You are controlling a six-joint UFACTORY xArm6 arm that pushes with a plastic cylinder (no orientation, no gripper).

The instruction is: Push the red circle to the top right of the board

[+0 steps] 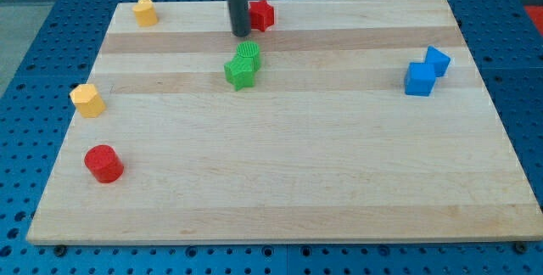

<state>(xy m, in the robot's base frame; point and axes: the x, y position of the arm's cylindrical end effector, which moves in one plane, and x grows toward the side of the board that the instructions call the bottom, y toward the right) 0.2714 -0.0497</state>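
two reds on the bench (280,182): the red circle (103,163) far down-left of my tip (241,34), another red block (261,14) just right of it. two green blocks (243,64) touching, just below. two yellows (145,11) (87,100) left, two blue blocks (427,71) right. no gripper here.

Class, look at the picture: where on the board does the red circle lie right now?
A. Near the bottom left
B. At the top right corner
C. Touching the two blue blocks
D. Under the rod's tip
A: the red circle sits near the view's bottom left, far from my tip, which is up by the red block at the view's top.
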